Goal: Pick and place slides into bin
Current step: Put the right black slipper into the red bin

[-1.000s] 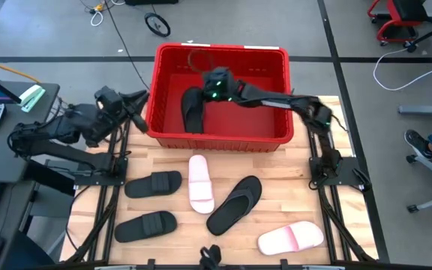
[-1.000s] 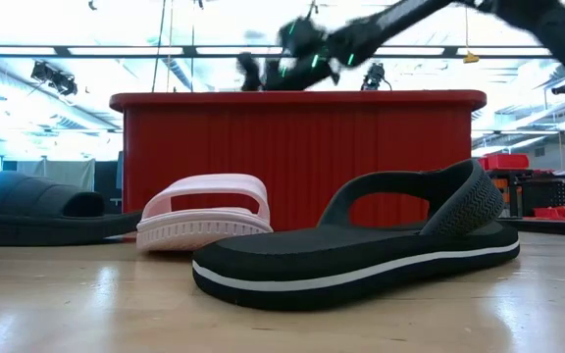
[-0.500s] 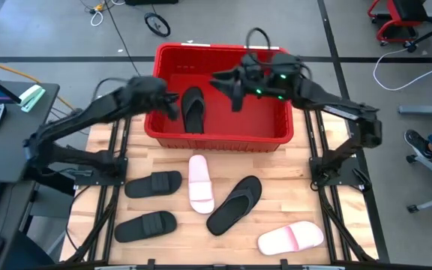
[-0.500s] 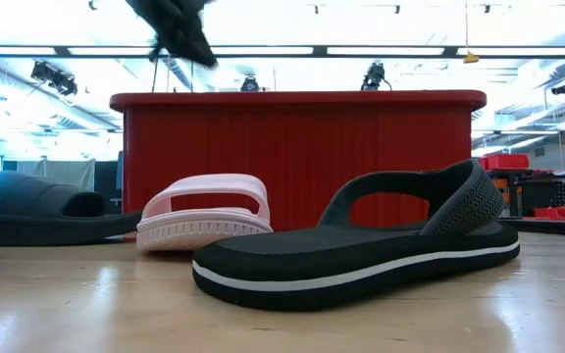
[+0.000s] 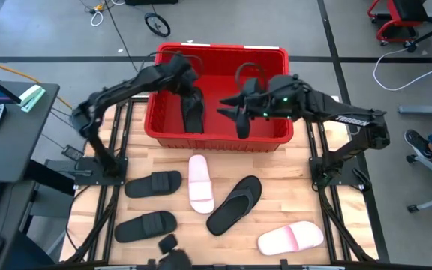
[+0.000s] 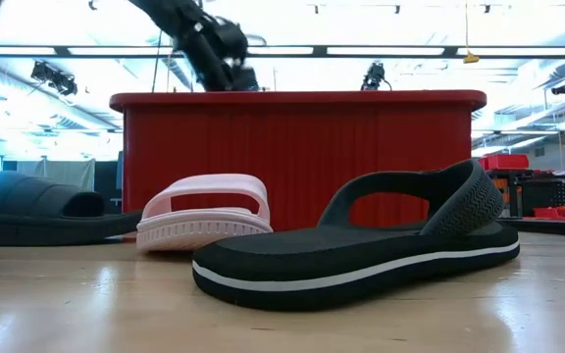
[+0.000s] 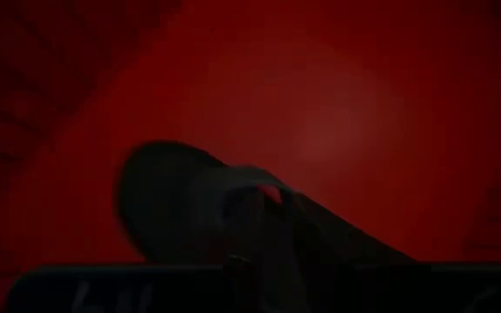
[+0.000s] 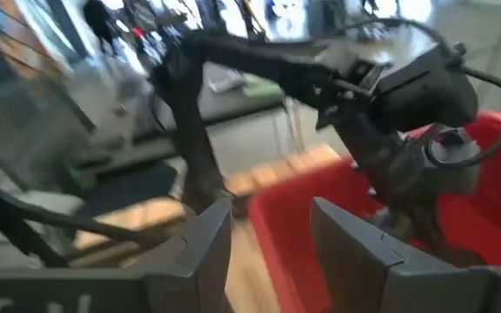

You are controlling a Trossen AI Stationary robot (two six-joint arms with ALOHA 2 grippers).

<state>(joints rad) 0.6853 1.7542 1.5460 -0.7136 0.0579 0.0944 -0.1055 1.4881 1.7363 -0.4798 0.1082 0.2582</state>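
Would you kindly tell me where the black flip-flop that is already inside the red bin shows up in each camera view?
High view: the black flip-flop lies in the bin's left half, under the left tool.
Low view: not visible; the bin's front wall hides it.
Left wrist view: the flip-flop fills the lower middle, on the red floor.
Right wrist view: cannot tell; the left arm blocks that spot.
Shared landmark: the red bin.

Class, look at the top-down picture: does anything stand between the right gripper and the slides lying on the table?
Yes: the bin's front wall. The right gripper hangs over the bin; the slides lie on the table beyond that wall.
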